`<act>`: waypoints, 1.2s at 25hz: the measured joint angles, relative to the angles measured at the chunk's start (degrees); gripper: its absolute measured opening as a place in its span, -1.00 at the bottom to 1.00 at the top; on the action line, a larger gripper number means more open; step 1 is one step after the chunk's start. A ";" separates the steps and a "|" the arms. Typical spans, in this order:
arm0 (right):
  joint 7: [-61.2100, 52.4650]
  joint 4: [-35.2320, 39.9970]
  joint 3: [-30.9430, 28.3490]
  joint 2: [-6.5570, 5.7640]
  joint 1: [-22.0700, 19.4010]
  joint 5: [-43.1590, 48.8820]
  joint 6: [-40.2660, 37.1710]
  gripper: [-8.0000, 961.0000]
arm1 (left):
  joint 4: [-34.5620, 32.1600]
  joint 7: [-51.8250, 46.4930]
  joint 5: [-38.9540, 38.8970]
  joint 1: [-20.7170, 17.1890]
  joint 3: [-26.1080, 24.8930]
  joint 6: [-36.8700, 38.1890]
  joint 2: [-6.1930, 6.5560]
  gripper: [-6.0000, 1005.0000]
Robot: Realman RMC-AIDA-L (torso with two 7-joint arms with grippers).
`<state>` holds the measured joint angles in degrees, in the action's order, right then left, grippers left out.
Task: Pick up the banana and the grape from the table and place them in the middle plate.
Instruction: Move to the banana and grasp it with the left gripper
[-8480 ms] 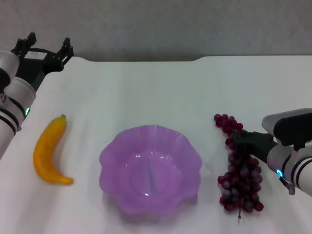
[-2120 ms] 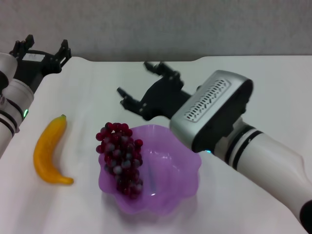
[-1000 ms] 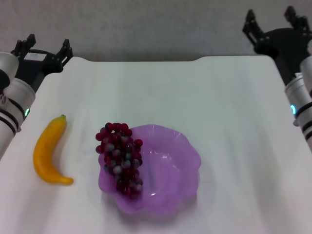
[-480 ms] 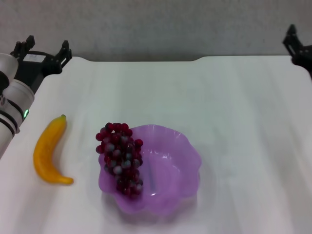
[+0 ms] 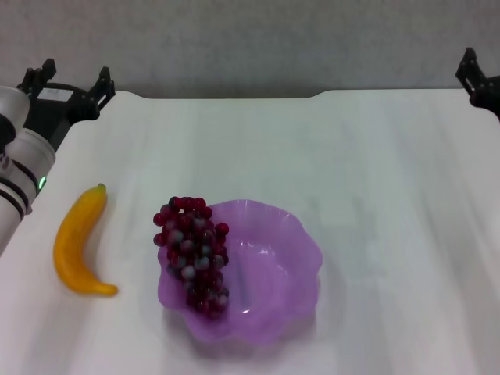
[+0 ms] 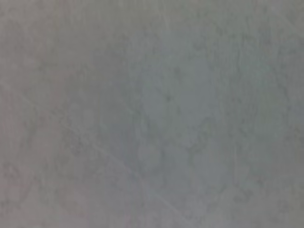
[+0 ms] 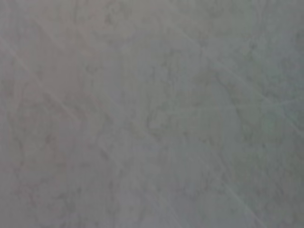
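Banana (image 5: pixel 78 244) is lying on the table (image 5: pixel 367 180), left of the plate (image 5: pixel 273 273), where the grape (image 5: pixel 192 254) is already draped over the left rim. Left gripper (image 5: pixel 69 82) is being held spread and empty at the far left corner. Right gripper (image 5: pixel 475 78) is barely showing at the far right; it is open and empty. The banana is best gripped mid-length, across its curve.

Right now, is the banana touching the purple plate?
Apart. The head view shows the banana lying on the table, with a strip of bare white tabletop between it and the scalloped rim of the purple plate.
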<state>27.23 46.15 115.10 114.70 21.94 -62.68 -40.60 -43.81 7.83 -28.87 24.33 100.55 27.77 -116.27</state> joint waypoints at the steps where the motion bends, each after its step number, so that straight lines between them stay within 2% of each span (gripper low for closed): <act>1: -0.01 0.02 0.00 0.00 -0.04 -0.05 -0.05 0.83 | 0.01 0.00 0.01 0.04 0.00 -0.03 0.00 0.75; 7: -0.16 0.08 0.01 0.00 -0.33 0.02 -0.06 0.83 | -0.78 0.39 0.12 -0.37 0.06 -1.13 0.00 0.75; 11: 0.02 0.08 0.34 0.00 -0.41 0.10 -0.06 0.83 | -4.38 1.12 0.13 -1.75 -0.47 -6.35 0.34 0.75; 15: 0.08 0.11 0.38 0.00 -0.41 0.11 0.24 0.83 | -9.70 6.15 0.14 -2.50 -3.37 -17.27 0.45 0.75; 19: 0.10 0.08 0.54 0.00 -0.41 0.11 0.37 0.83 | -12.82 10.09 0.13 -1.23 -9.07 -30.20 0.07 0.75; 20: 0.11 0.07 0.61 0.00 -0.39 0.11 0.39 0.83 | -12.82 10.09 0.13 -1.23 -9.07 -30.20 0.07 0.75; 22: 0.12 0.00 0.67 0.00 -0.38 0.11 0.44 0.83 | -15.23 11.77 0.44 0.03 -13.13 -40.82 0.25 0.75; 23: 0.12 -0.05 0.67 0.00 -0.38 0.11 0.46 0.83 | -15.71 12.08 0.73 0.11 -13.74 -42.03 0.22 0.75; 26: 0.14 -0.25 0.69 0.03 -0.21 0.11 0.54 0.83 | -18.17 12.04 4.86 1.22 -16.87 -51.08 -0.03 0.74; 30: 0.15 -0.37 0.76 0.07 -0.02 0.10 0.62 0.83 | -17.81 8.60 10.56 4.38 -20.31 -59.46 -0.03 0.72</act>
<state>27.38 45.77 115.86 114.77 21.92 -62.58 -39.98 -61.62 16.43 -18.31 28.72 80.23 -31.69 -116.30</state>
